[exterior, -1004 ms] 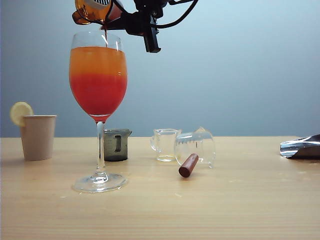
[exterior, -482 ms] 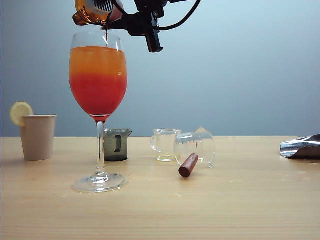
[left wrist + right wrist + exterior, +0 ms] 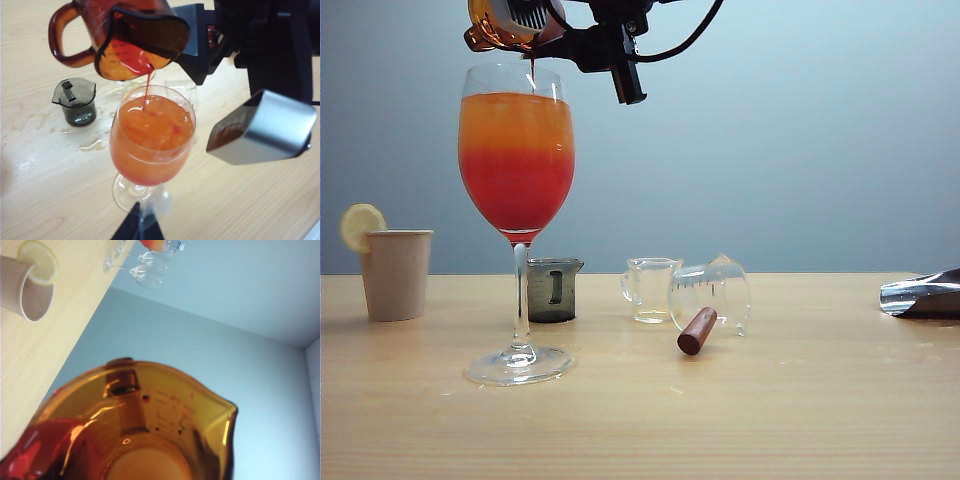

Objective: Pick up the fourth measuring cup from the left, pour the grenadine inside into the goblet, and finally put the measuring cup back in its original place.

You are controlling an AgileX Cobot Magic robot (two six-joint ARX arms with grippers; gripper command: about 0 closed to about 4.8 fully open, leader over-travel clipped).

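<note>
Pouring step: the right claw [image 3: 560, 42] pinches the fourth measuring cup [image 3: 125, 37], tilted; the grenadine [image 3: 146, 90] streams into the goblet [image 3: 517, 160]. Next it must right the cup once drained. The left claw [image 3: 140, 227] is held above the table, shut and empty.

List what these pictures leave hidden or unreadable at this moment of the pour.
- Right gripper: its fingertips sit behind the amber measuring cup in the left wrist view; the exterior view crops them at the top edge.
- Left gripper: only its dark, closed fingertips show; the rest is out of view.
- Grenadine remaining: cut off by the right wrist view's edge.
- Goblet foot: blurred in the left wrist view.
</note>
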